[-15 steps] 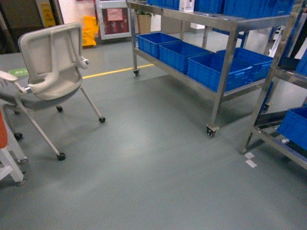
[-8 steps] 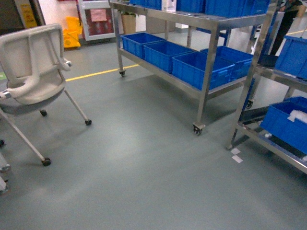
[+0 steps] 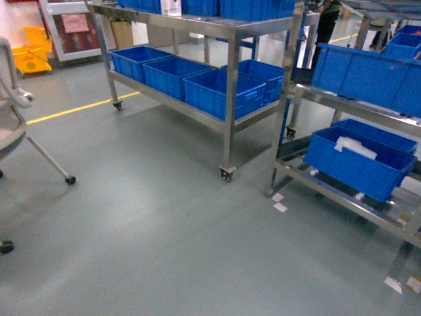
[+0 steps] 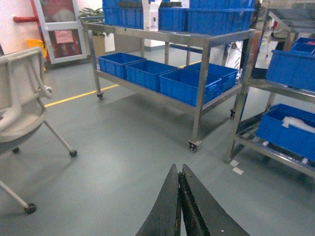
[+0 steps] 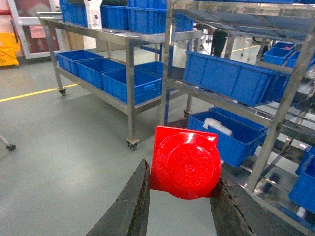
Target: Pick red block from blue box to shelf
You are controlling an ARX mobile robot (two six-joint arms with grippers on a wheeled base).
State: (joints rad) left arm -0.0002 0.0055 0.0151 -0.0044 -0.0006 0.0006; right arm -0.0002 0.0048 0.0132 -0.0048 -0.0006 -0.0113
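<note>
My right hand (image 5: 179,196) grips the glossy red plastic stud block (image 5: 184,162), hiding its lower part, facing the stainless-steel shelf (image 5: 295,83). My left hand (image 4: 179,189) is clenched, holding nothing.

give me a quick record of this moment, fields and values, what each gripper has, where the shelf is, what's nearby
right gripper: jaws shut on the red block, stud face toward the camera
left gripper: jaws shut, holding nothing
shelf: ahead on the right, bright blue crates on its tiers
wheeled steel rack: left of the shelf, more blue crates
chair: far left
blue box: in view
</note>
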